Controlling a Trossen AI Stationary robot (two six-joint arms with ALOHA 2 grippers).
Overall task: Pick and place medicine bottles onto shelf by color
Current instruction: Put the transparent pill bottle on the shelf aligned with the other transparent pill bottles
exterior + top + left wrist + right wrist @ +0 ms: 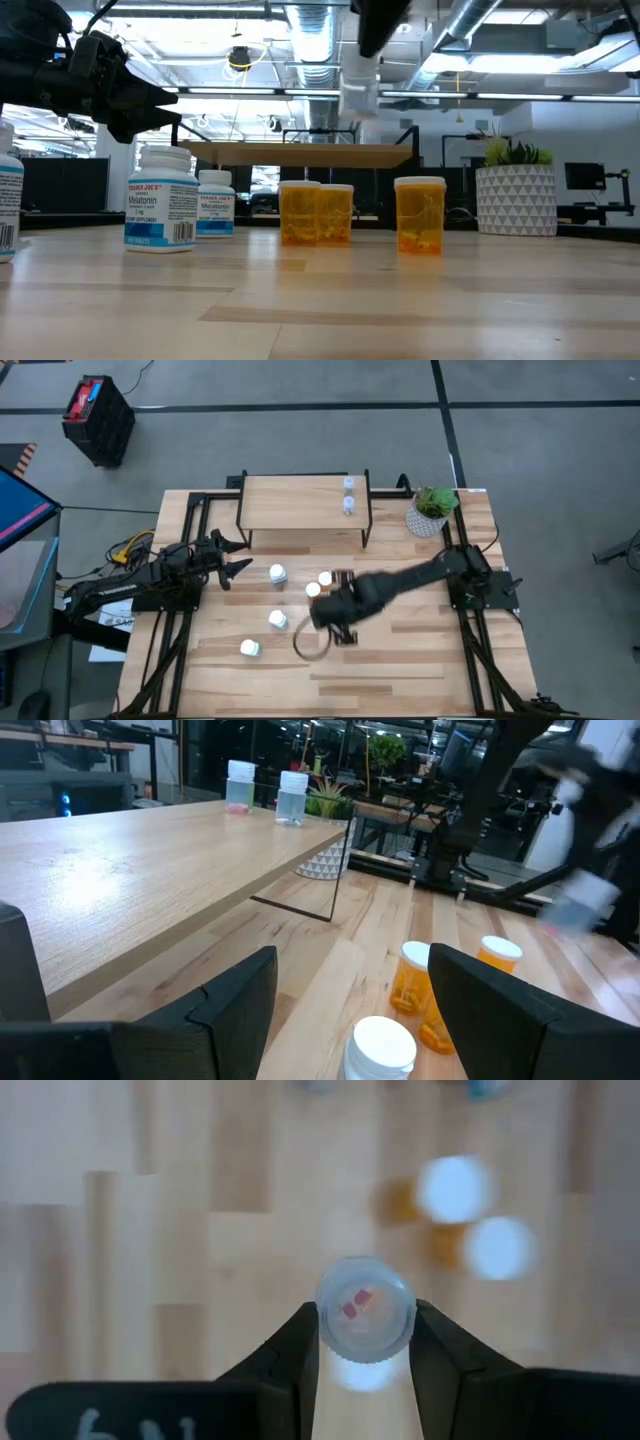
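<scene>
My right gripper [365, 1342] is shut on a small clear bottle [365, 1315] with pink pills inside, high over the table's middle [335, 615]. In the low view the bottle [358, 85] hangs blurred above shelf height. Two more clear bottles [348, 483] [348, 506] stand on the shelf's [300, 500] right part. White blue-label bottles [277, 573] [277, 620] [250, 648] and orange bottles [325, 577] [313, 589] stand upright on the tabletop. At the table's left, short of them, my left gripper [235, 558] stays open and level. My right gripper pinches the clear bottle by its round sides [328, 1325] between the two fingers, one on each side. The fingers come from above, pointing steeply down. The bottle is lifted clear of the table, high above the other bottles.
A white plant pot [430, 515] stands at the far right beside the shelf. In the low view three orange bottles [420, 213] stand in front of the shelf [300, 155], with white ones [162, 200] to their left. The shelf's left part [280, 500] is bare wood.
</scene>
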